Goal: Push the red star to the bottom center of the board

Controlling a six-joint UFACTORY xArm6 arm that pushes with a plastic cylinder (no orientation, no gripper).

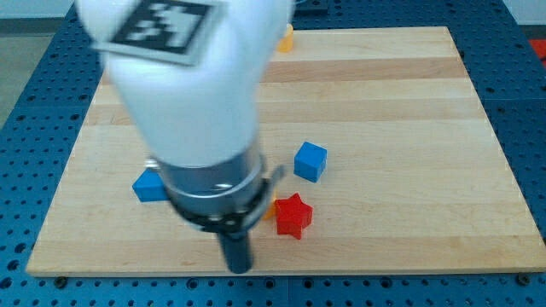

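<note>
The red star (293, 215) lies on the wooden board (384, 102), a little right of the middle and near the view's bottom edge. My dark rod comes down from the large white arm, and my tip (238, 268) rests just left of and below the star, close to the board's bottom edge. A sliver of an orange block (270, 210) shows between the arm and the star, touching the star's left side.
A blue cube (310, 161) sits above and right of the star. Another blue block (150, 185) peeks out left of the arm. A yellow-orange block (287, 38) is at the board's top edge, partly hidden by the arm.
</note>
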